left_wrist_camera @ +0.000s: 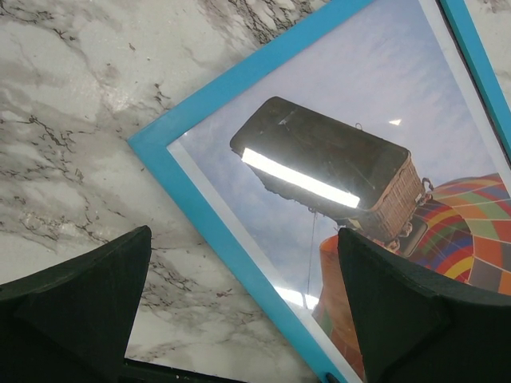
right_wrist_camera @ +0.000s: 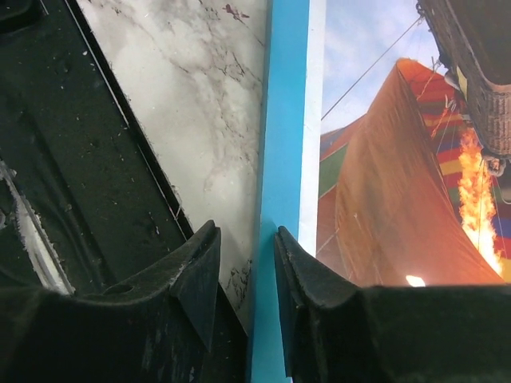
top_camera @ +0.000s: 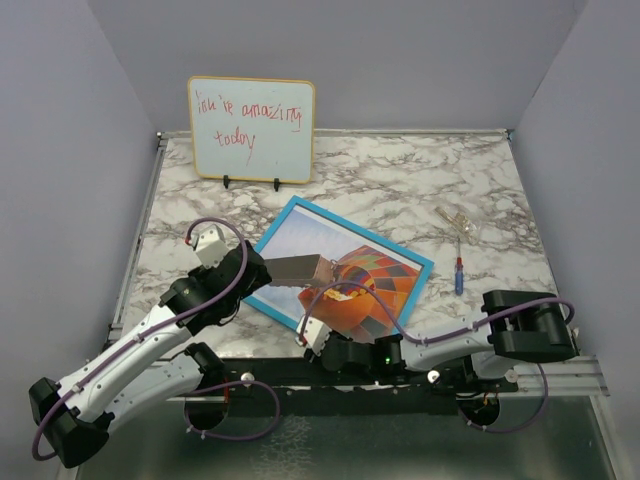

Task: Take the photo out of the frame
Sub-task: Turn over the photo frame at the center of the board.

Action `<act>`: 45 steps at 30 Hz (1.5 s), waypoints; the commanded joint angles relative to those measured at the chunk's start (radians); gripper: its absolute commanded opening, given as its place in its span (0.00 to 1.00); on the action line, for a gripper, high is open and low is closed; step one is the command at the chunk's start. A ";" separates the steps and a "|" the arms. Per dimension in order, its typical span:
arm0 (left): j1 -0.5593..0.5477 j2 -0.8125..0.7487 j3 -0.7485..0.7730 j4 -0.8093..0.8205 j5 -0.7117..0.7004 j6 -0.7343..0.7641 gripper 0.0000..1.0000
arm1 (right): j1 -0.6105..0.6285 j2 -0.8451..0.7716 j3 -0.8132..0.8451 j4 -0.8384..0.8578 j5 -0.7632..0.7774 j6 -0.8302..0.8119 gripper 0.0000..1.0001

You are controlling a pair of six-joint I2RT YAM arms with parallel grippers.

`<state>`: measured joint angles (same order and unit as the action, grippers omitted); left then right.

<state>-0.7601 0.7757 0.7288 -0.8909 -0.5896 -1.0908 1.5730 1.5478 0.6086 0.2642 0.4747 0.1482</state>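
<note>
The frame (top_camera: 365, 232) lies face up and skewed on the marble table, its blue rim (left_wrist_camera: 215, 215) around the photo (top_camera: 375, 285) of a striped hot-air balloon. My left gripper (top_camera: 258, 285) hovers open over the frame's left corner. Its fingers stand wide apart on either side of the rim, touching nothing (left_wrist_camera: 243, 311). At the frame's near edge, my right gripper (top_camera: 312, 322) straddles the blue rim (right_wrist_camera: 286, 120). One finger rests on the rim beside the photo (right_wrist_camera: 383, 183). The other stands a small gap off on the marble side, so its jaws (right_wrist_camera: 246, 239) are narrowed but not clamped.
A whiteboard (top_camera: 251, 128) with red handwriting stands at the back left. To the right of the frame lie a screwdriver (top_camera: 458, 272) and a small clear object (top_camera: 457, 222). The table's dark near edge (right_wrist_camera: 96, 159) runs just in front of the right gripper. Grey walls enclose three sides.
</note>
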 commanded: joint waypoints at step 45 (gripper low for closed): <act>0.005 -0.011 -0.049 0.030 0.058 0.011 0.99 | 0.029 0.112 0.058 -0.094 0.068 0.008 0.27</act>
<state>-0.7601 0.7731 0.6937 -0.8711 -0.5533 -1.0866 1.5925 1.6096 0.6502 0.2642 0.5705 0.1406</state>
